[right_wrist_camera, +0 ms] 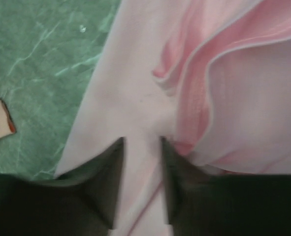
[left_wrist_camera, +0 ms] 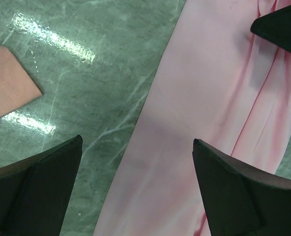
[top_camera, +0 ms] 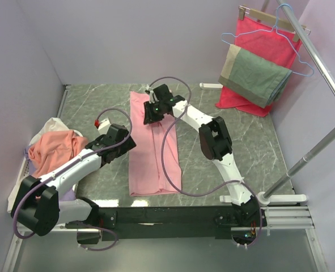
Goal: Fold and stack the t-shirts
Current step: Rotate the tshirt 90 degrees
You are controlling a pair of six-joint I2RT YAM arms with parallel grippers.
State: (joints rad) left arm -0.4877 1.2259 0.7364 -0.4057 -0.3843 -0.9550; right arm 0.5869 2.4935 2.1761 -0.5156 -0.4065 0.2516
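A light pink t-shirt (top_camera: 153, 153), folded into a long strip, lies in the middle of the table. My right gripper (top_camera: 152, 115) is down on its far part. In the right wrist view its jaws (right_wrist_camera: 141, 162) stand a narrow gap apart with flat pink cloth (right_wrist_camera: 135, 98) between them and rumpled folds to the right. My left gripper (top_camera: 123, 137) hovers over the strip's left edge. It is wide open and empty (left_wrist_camera: 138, 147), with the pink cloth (left_wrist_camera: 204, 83) below it. A pile of salmon-orange (top_camera: 56, 148), white and lilac shirts lies at the left.
A red cloth (top_camera: 263, 42) and a grey-green and beige cloth (top_camera: 253, 76) hang on a rack at the back right. A metal rack pole (top_camera: 320, 144) slants down the right side. A salmon corner (left_wrist_camera: 7, 86) shows in the left wrist view.
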